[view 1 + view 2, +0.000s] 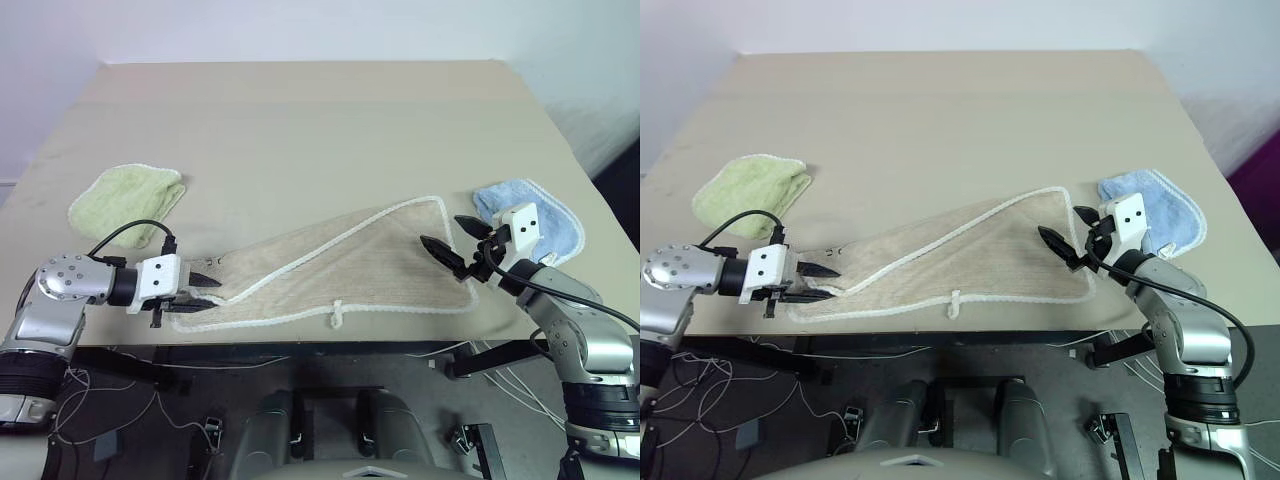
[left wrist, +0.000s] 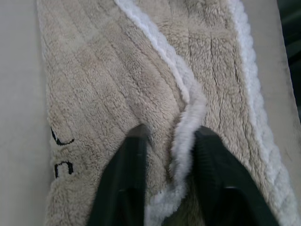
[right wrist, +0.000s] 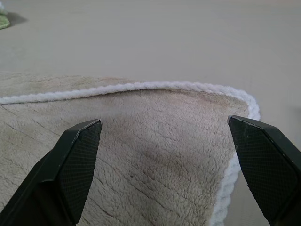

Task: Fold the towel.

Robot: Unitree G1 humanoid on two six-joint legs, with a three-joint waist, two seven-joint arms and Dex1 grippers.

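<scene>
Now left gripper on towel

three towels, two end effectors

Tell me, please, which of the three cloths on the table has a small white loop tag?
The large beige towel, lying between the grippers; the loop sits on its near edge. The green cloth and blue cloth are smaller.

— What sort of place is this?
— A robot test room, by the look of it — a bare beige table against plain white walls, loose cables trailing on the grey floor beneath.
</scene>
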